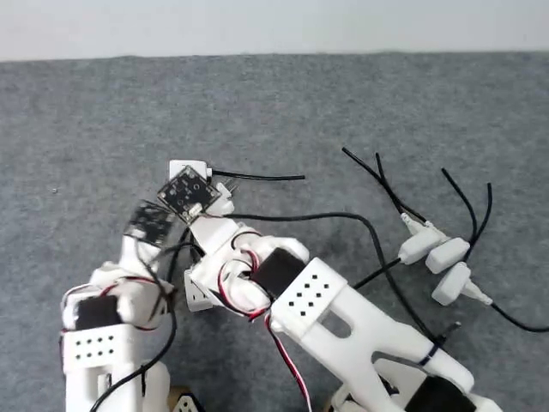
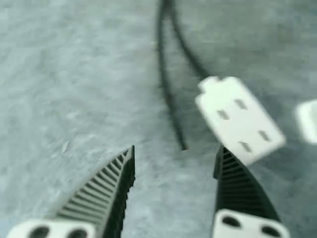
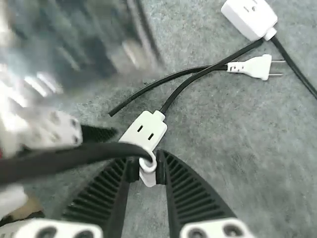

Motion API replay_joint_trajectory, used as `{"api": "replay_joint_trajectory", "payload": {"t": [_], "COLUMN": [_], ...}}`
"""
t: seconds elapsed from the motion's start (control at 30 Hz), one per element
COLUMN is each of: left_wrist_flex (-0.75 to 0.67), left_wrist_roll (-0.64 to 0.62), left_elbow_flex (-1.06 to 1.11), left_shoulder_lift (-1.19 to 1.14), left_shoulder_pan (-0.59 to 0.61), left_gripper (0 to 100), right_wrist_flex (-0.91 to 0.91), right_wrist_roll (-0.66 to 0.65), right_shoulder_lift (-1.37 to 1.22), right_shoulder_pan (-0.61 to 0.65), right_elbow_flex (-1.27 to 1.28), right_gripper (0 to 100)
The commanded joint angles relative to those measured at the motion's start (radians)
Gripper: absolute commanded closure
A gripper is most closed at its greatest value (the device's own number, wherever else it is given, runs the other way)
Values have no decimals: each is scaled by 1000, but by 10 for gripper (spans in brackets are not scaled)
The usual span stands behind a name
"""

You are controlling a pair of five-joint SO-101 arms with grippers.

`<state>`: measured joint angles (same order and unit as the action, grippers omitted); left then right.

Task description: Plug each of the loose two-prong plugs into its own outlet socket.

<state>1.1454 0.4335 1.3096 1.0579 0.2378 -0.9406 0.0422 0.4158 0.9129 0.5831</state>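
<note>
Fuzzy grey surface [image 1: 103, 112]. Black ribbed right fingers [image 3: 188, 188] clamp small white plug [image 3: 144, 130] by cord end, mid-surface. Left fingers [image 2: 111, 188] spread open near socket [image 2: 240, 119], slotted block. Flat-pronged plug [image 3: 250, 67] loose among thin black cables [image 2: 162, 74].

Open mat [image 1: 86, 129] lies far left; black cables [image 1: 388, 190] and sockets [image 1: 446, 255] clutter the right.

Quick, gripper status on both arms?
Left gripper: open, holding nothing.
Right gripper: closed on a white plug.
</note>
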Motion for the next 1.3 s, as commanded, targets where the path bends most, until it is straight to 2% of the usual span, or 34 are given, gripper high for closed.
{"api": "replay_joint_trajectory", "payload": {"t": [0.0,0.13,0.4,0.63,0.77,1.27], "left_wrist_flex": [5,-15,-29,-3,-5,-9], "left_wrist_roll": [-18,-72,-104,-146,-146,-144], "left_elbow_flex": [-8,-12,-33,-58,-59,-51], "left_shoulder_lift": [32,29,25,25,25,25], "left_shoulder_pan": [138,189,207,226,232,232], "left_gripper": [754,754,754,754,754,754], "right_wrist_flex": [130,246,308,384,398,397], "right_wrist_roll": [-46,-63,-81,-115,-157,-155], "right_shoulder_lift": [35,35,25,-84,-124,-222], "right_shoulder_pan": [2,2,10,36,33,76], "right_elbow_flex": [57,123,126,121,120,115], "right_gripper": [991,991,991,991,991,991]}}
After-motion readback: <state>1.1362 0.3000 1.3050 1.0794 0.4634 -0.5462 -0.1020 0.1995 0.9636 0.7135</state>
